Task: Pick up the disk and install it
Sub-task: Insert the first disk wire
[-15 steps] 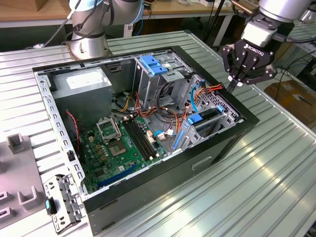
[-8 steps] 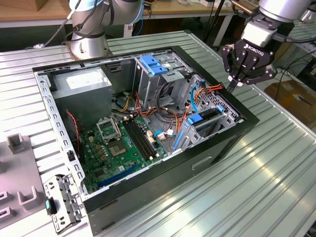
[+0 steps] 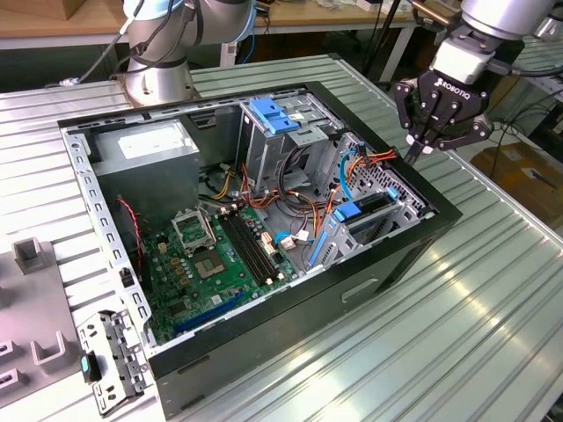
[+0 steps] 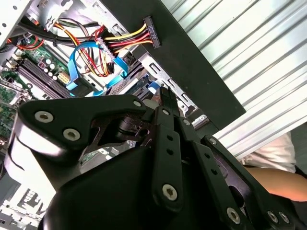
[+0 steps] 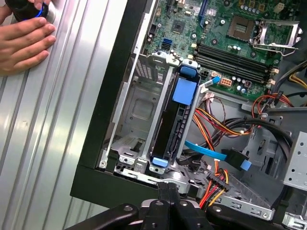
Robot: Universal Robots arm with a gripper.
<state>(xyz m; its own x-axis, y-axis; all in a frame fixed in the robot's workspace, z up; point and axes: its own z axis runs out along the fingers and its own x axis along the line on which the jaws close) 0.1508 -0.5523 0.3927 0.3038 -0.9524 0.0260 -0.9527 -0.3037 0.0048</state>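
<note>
A big black computer box (image 3: 290, 330) lies open on a shiny metal table (image 3: 493, 299). The disk (image 5: 173, 124) is inside the box. It stands on its thin side in a metal rack (image 5: 139, 110) at one corner. It has a black frame, with a blue tab at each end. In the exterior view the disk (image 3: 368, 211) is at the exterior view's right end of the box, close to the black wall. The gripper (image 3: 413, 155) hangs in the air over that same corner, a bit above the disk and not touching it. Its two black fingers are pressed together at the tips and hold nothing. In the first wrist view the gripper (image 5: 168, 190) points toward one end of the disk, by a blue tab. Red, yellow and orange wires (image 5: 218, 120) and a flat blue cable (image 5: 206, 149) run beside the disk. A green board (image 3: 220, 255) lies on the floor of the box. A grey box (image 3: 145, 145) with a white sticker sits in the corner at the exterior view's left. A person's hand (image 5: 24, 40) rests on the table outside the computer box, on a small dark thing with a blue ring.
</note>
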